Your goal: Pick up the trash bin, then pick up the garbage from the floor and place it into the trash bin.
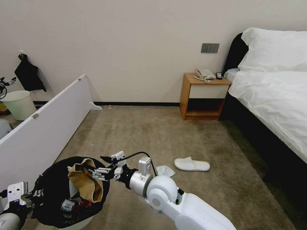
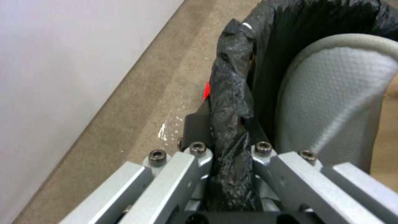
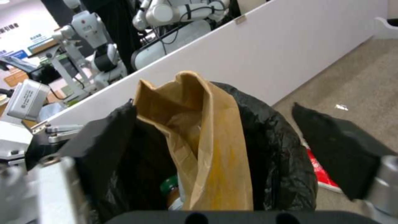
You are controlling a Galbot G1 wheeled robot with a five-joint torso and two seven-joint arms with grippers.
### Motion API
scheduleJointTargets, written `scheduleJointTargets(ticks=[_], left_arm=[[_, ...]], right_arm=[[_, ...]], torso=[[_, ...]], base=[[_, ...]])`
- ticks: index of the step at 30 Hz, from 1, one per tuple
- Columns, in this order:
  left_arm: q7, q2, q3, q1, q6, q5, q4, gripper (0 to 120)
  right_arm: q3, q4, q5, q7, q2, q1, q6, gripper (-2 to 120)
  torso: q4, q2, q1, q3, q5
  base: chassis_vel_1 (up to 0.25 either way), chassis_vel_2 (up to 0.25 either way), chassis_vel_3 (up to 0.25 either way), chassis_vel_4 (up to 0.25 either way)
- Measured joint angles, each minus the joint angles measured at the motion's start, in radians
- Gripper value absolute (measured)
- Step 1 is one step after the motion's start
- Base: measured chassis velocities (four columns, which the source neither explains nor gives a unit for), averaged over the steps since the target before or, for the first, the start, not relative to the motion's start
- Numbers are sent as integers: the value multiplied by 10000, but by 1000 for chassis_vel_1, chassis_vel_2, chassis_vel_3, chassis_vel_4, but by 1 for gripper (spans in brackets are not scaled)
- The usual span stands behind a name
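Reaching over the trash bin (image 1: 48, 204), right end effector (image 1: 104, 166) gapes above paper bag (image 1: 84, 182).

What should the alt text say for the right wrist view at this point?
Right gripper, open, hangs over the trash bin with a crumpled brown paper bag standing in its black liner. A red-white packet lies on the carpet beside the bin, near a white partition.

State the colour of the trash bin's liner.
Black, on the trash bin's liner; clearest in the left wrist view.
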State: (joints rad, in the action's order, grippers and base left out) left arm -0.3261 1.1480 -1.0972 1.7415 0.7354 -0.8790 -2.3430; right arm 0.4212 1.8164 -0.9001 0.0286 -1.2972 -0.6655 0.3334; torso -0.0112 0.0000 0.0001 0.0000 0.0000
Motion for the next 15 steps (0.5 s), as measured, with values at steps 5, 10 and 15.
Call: scheduleJointTargets(ticks=[5, 10, 15], left_arm=[[-72, 10, 42, 48, 0, -169, -47, 4], [-124, 37, 77, 159, 0, -400, -84, 4], [-146, 43, 42, 167, -1, -501, -73, 4]], right_arm=[[20, -36, 35, 6, -53, 54, -12, 100], [25, -95, 69, 17, -166, 156, -75, 100], [-210, -50, 249, 19, -255, 286, -562, 100]], torso=[[0, 0, 0, 0, 0], [0, 0, 0, 0, 0], [2, 0, 0, 0, 0]], base=[[0, 0, 0, 0], [0, 0, 0, 0], [0, 0, 0, 0]])
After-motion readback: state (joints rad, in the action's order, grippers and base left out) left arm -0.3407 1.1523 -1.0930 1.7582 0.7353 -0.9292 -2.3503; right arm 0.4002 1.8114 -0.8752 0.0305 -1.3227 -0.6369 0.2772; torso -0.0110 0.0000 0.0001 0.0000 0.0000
